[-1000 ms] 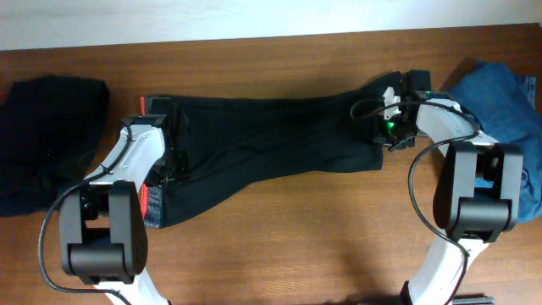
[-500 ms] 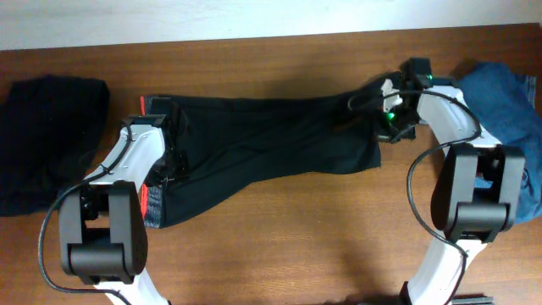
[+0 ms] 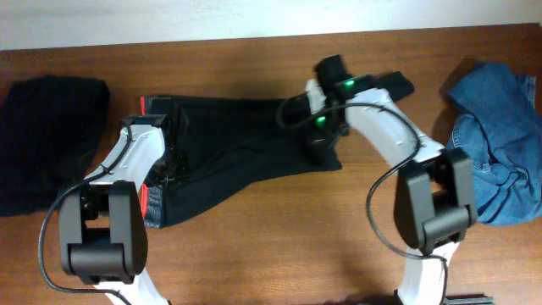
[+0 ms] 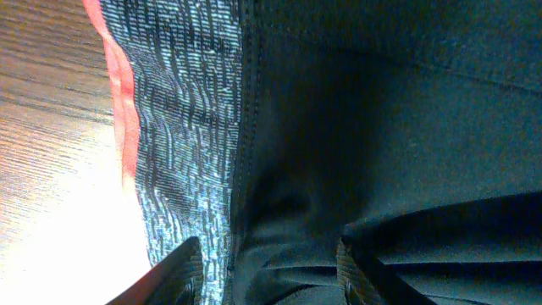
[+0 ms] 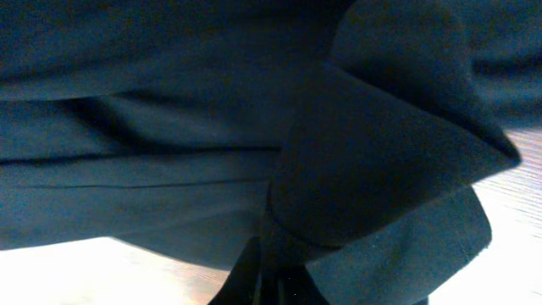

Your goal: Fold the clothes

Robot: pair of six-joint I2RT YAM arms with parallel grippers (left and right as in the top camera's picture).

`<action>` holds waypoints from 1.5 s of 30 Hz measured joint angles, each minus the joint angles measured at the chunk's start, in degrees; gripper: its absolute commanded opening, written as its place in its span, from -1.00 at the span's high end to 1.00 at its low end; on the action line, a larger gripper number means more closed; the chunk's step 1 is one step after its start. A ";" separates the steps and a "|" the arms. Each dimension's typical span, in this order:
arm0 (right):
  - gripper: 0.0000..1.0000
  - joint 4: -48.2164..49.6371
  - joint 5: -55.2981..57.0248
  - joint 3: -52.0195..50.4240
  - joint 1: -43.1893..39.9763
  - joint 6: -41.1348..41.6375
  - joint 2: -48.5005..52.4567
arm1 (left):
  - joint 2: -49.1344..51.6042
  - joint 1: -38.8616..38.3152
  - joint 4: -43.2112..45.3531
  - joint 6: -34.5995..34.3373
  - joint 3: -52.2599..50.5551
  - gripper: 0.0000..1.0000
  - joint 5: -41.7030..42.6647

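Where the overhead camera looks down on the desk (image 3: 279, 246), the black trousers (image 3: 229, 144) lie across its middle between a dark heap (image 3: 42, 135) and a blue denim garment (image 3: 495, 152). The left arm is bent low with the left tool (image 3: 167, 157) at the waistband end, and the right arm reaches far inward to put the right tool (image 3: 323, 140) over the doubled-back leg. In the left wrist view the fingers (image 4: 182, 271) stand well apart, one tip over black cloth, the other over the grey waistband (image 4: 186, 127) with its red edge. In the right wrist view that tool is pinched closed on a bunched fold of the trousers.
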 measured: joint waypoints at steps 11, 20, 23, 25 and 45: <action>-0.53 2.38 3.10 0.72 7.56 2.40 0.00 | 0.00 0.00 -0.17 0.00 0.00 -0.02 0.02; -0.51 -6.32 6.62 5.53 4.26 2.05 -0.17 | 0.00 0.00 -0.22 0.00 0.00 -0.04 0.02; -0.42 -7.61 8.13 5.42 2.58 1.95 -0.17 | 0.00 0.00 -0.22 0.00 0.00 -0.04 0.00; -0.39 -7.58 8.85 5.03 1.55 2.01 -0.20 | 0.00 0.00 -0.20 0.00 0.00 -0.05 0.00; -0.16 8.55 6.23 -9.94 0.39 3.58 -0.20 | 0.00 0.00 -0.20 0.04 0.02 -0.24 0.02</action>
